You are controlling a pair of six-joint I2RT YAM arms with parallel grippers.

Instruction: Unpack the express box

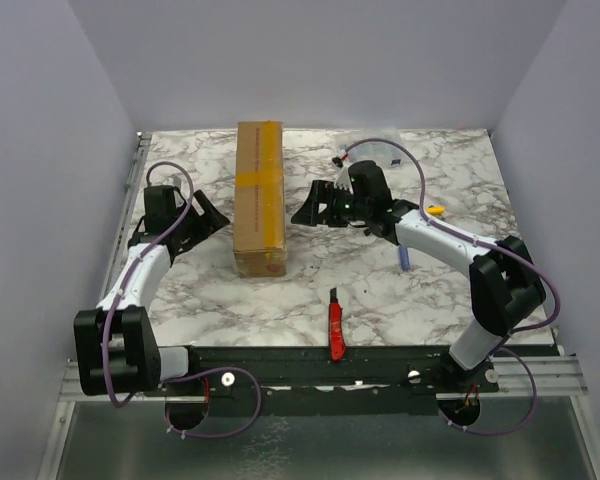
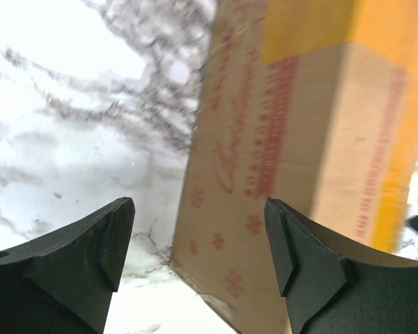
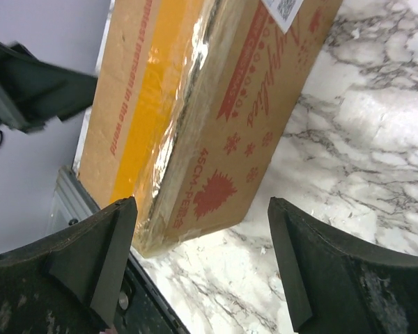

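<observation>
Red-handled cutter point(image 1: 335, 325) lies by near edge of tabletop point(image 1: 400, 290), untouched. Beyond it, left gripper point(image 1: 208, 215) and right gripper point(image 1: 308, 207) flank express box point(image 1: 260, 195); both claws released, jaws spread, nothing held. Box lies lengthwise on left half of tabletop, far end close to far edge. Stiff cardboard, square corners, matte faces; glossy yellow tape point(image 1: 261, 181) over seam, likely slippery. Probably light, may slide on smooth marble. Best hold: long side walls, clear of tape.

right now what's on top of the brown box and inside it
On top of the box only yellow tape shows. It is shut, so its contents are hidden.
</observation>
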